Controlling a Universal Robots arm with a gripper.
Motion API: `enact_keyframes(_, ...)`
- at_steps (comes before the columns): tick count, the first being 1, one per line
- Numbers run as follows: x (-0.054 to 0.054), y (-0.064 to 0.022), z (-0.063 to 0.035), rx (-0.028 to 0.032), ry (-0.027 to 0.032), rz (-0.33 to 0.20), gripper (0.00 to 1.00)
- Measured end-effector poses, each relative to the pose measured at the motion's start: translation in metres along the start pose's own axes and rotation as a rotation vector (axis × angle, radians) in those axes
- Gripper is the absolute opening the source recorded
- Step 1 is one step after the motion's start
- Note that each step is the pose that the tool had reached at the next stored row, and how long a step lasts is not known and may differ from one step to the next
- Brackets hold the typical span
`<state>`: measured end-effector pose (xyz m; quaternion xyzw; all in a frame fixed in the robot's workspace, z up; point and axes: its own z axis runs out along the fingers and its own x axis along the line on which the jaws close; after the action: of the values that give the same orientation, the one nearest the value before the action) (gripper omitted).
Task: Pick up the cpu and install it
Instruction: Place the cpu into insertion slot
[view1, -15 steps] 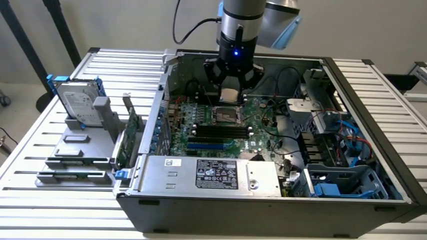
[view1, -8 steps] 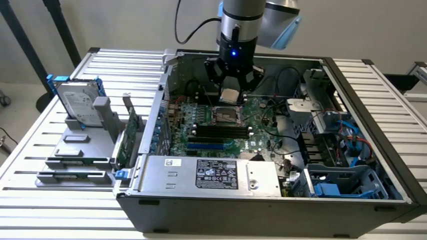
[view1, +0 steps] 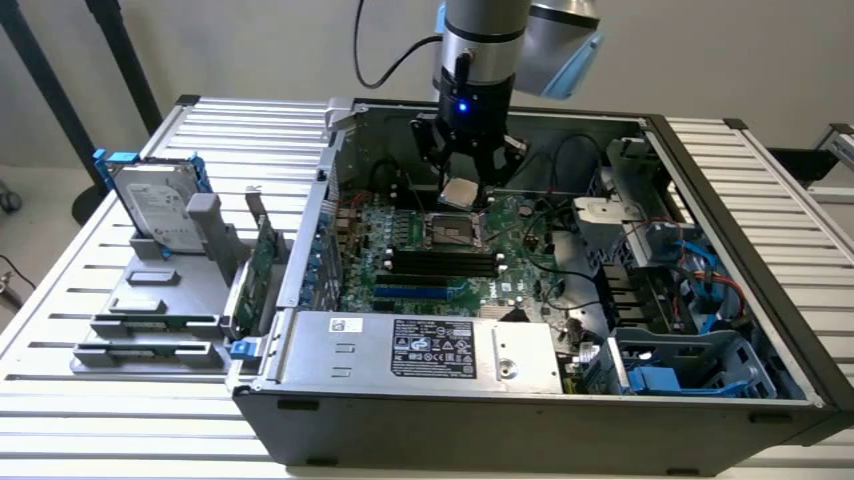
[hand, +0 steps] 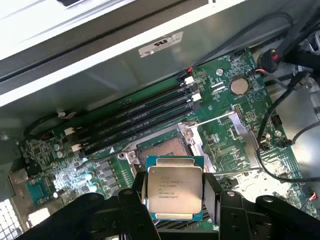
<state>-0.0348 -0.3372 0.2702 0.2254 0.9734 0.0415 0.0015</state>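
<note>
The cpu (view1: 461, 192) (hand: 174, 187), a small square chip with a shiny silver top and a thin green rim, hangs inside the open computer case (view1: 534, 415). My gripper (view1: 463, 183) (hand: 174, 192) is shut on it, with a black finger pressed against each of two opposite sides. The chip sits level, a short way above the motherboard (view1: 514, 275) (hand: 235, 107). Just below and slightly ahead of it lies the open cpu socket (view1: 451, 232) (hand: 167, 147), with its metal load plate (hand: 232, 137) swung aside.
Black memory slots (view1: 434, 262) (hand: 140, 117) run beside the socket. A grey power supply (view1: 427, 345) lines the case's near wall. Cables (view1: 567, 160) and drive bays (view1: 667, 290) fill the exterior view's right. Outside the case stand a hard drive (view1: 158, 205) and a green card (view1: 264, 262).
</note>
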Motion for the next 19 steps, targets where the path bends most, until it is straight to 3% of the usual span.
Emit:
enact_keyframes(11,0.0,-0.0001,0.002,-0.0025,-0.0149,0.195,0.55)
enact_keyframes(14,0.0,-0.0002,0.0025,-0.0008,-0.0151,0.244,0.55)
enact_keyframes(19,0.0,-0.0003,0.0037,0.0059,-0.0088,0.323,0.55)
